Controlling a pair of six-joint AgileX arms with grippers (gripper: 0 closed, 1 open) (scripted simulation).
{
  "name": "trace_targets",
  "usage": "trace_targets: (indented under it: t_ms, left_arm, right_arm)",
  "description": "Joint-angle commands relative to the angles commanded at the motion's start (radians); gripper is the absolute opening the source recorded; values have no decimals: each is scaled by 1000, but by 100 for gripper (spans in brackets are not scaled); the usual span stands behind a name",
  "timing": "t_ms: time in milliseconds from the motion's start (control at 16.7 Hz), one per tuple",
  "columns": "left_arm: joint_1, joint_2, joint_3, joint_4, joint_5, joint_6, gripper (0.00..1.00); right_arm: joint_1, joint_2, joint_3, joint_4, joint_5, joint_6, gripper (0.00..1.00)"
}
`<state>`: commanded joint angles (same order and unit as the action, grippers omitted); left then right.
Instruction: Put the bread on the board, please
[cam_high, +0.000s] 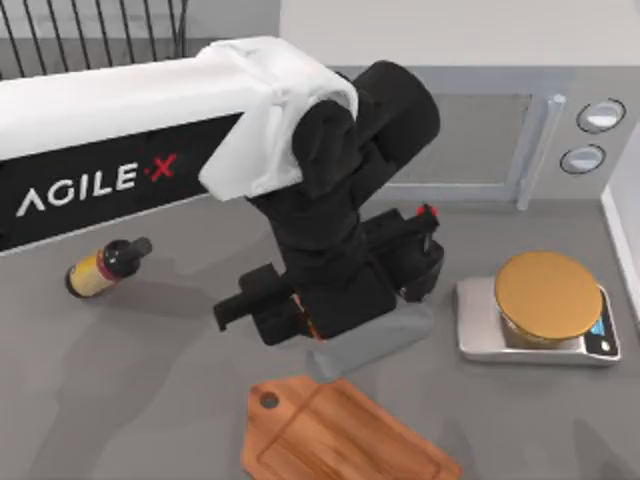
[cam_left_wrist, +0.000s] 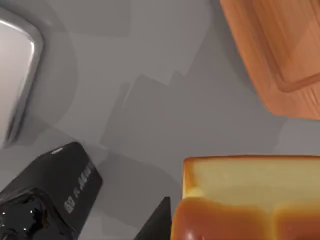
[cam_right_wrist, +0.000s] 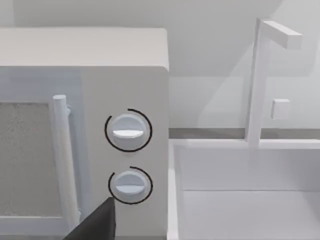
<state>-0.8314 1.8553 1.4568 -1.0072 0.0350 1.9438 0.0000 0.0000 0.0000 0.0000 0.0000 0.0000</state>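
The left arm (cam_high: 150, 130) has a white shell and a black panel lettered "AGILE·X" in white with a red X. Its wrist housing (cam_high: 340, 240) is black.

Overhead camera; wrist cameras close, only left showing board (cam_high: 345, 435).

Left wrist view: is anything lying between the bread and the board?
Nothing. In the left wrist view, the stretch between the bread and the board is bare grey table, crossed only by shadows.
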Motion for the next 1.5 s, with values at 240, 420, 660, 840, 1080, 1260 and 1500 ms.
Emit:
trace_targets:
  t_ms: [240,420,660,840,1080,1260,1500]
  left_arm:
    - [-130,-18,-118,-38,-5,197,0]
    - [-155,-19,-147,-52,-8,234,0]
    - [-151,-15,-146,-51,-8,234,0]
    - [-150,-11,-151,-44,-7,234,0]
    - [-157,-2,-171,-1,-4,240,0]
    - [-165,3,-190,44,-2,248,0]
    - [-165,17,-221,95,-4,246,0]
  right_arm:
    - [0,0,0,0,0,0,100]
    - [0,0,0,0,0,0,100]
    - [0,0,0,0,0,0,100]
    - [0,0,0,0,0,0,100]
    - [0,0,0,0,0,0,100]
    - [0,0,0,0,0,0,100]
    - [0,0,0,0,0,0,100]
